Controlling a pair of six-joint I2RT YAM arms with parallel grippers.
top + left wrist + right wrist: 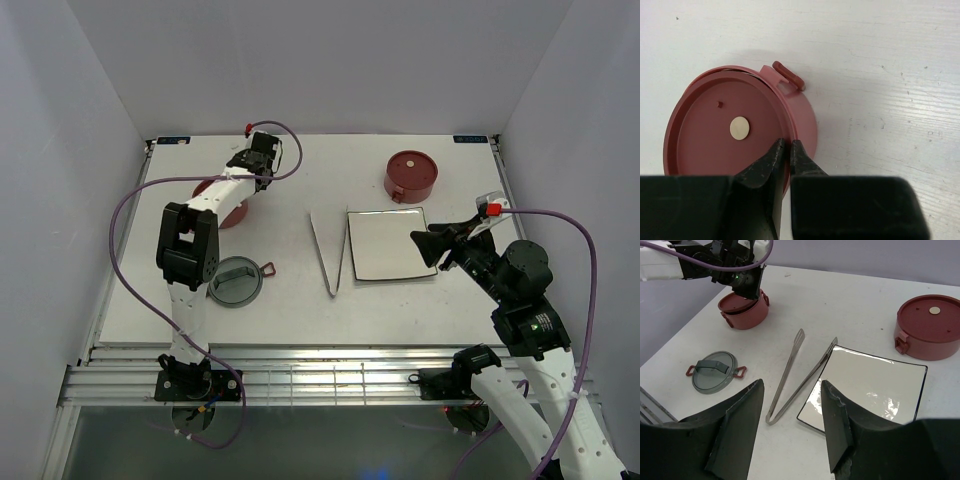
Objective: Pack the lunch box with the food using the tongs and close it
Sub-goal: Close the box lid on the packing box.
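— Left jaws sit closest in view. What have they got?
— They're nearly pressed together, pinching the rim of the red bowl [809, 127] at the far left of the desk [300, 180]. One tip is inside the lid [705, 145], the other outside the wall.
— What could go wrong?
— Your bite looks thin. If you lift crooked, the lid may slip free or the whole bowl may drag along.
— Right jaws?
— Half open and empty, hanging over the plate [388, 245]. The tongs [786, 372] lie untouched just beside it, with the second bowl [410, 177] beyond it and the grey cover [234, 281] near left. No food shows.
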